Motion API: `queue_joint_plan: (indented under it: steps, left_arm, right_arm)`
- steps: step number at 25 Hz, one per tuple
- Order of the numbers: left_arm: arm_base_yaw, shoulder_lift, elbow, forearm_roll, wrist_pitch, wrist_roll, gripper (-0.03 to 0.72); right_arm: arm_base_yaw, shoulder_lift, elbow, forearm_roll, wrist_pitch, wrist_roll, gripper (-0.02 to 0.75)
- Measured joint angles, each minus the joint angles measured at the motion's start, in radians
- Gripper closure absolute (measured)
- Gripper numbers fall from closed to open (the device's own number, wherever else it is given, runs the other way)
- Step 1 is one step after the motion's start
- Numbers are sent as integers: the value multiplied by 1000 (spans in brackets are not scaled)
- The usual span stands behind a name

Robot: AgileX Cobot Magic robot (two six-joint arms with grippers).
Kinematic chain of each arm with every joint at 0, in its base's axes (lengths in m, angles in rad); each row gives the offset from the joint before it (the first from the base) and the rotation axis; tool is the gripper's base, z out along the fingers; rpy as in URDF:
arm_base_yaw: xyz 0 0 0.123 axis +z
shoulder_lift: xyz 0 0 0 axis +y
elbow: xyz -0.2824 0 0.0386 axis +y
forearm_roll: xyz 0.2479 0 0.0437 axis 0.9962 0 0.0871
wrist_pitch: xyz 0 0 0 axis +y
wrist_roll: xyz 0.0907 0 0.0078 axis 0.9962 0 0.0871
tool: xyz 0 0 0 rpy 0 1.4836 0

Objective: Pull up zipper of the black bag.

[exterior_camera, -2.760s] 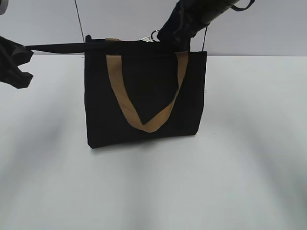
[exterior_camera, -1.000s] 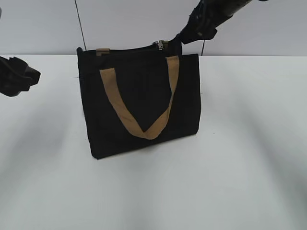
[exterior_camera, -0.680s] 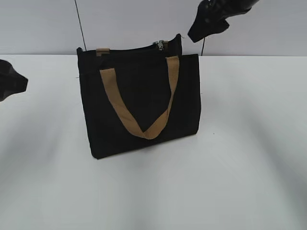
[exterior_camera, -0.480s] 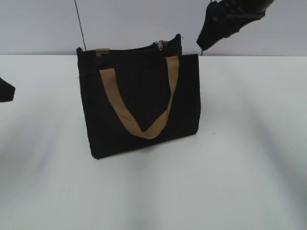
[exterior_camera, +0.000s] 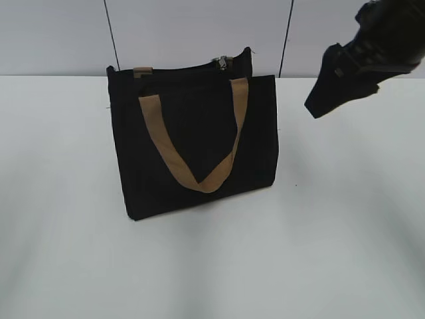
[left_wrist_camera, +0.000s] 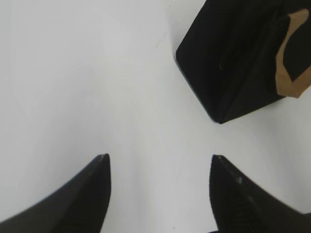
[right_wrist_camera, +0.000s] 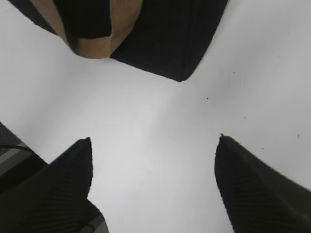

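The bag point(exterior_camera: 199, 146) stands alone on the surface point(exterior_camera: 332, 252), zipper point(exterior_camera: 220, 62) at its top right. Both sets of fingers, left point(left_wrist_camera: 158, 191) and right point(right_wrist_camera: 153, 182), are spread and empty. It's unsupported, so a bump could tip it.

The black bag point(right_wrist_camera: 160, 34) is cut off at the right wrist picture's top edge; the zipper point(exterior_camera: 220, 62) is out of view there.
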Motion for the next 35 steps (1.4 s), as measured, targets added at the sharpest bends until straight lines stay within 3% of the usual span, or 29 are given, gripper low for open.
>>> queue_joint_plan:
  steps: [11,25,35]
  left_arm:
    - [0,-296,0,22,272,40,216]
    - [0,-619,1,19,368,81,216]
    - [0,-628,142,-22,366,91,216]
  right_arm:
    - [0,-494,351,4,-33,22,149]
    - [0,-1238,724,-8,-29,189,149]
    - [0,-1375,820,-167,73,269,149]
